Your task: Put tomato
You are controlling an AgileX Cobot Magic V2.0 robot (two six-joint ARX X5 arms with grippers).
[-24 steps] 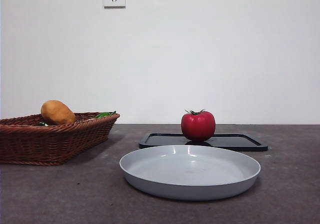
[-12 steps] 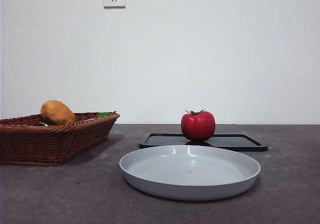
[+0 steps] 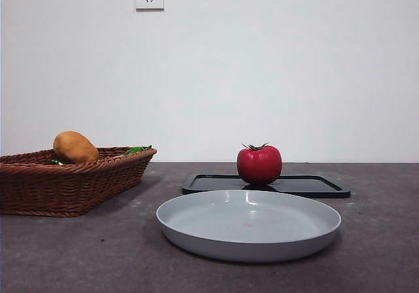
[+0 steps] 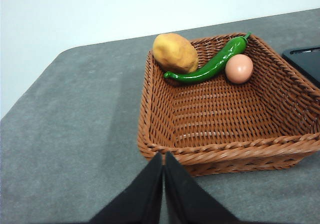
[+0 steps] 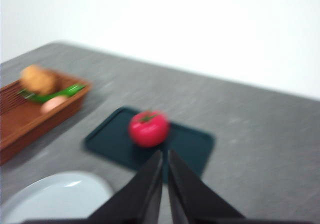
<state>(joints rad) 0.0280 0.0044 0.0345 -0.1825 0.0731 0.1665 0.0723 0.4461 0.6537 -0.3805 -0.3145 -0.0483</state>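
tomato (image 3: 259, 165) sitting on black tray (image 3: 308, 186) behind grey plate (image 3: 249, 224), my right gripper (image 5: 164, 156) hovering above it with jaws pressed together, my left gripper (image 4: 163, 159) likewise closed, hanging by wicker basket (image 4: 220, 149)

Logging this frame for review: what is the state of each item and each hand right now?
tomato: upright on the black tray, not held.
grey plate: nothing in it, in front of the tray.
basket: holds a potato, green pepper and egg.
left hand: shut, holding nothing, near the basket.
right hand: shut, holding nothing, aimed toward the tomato.
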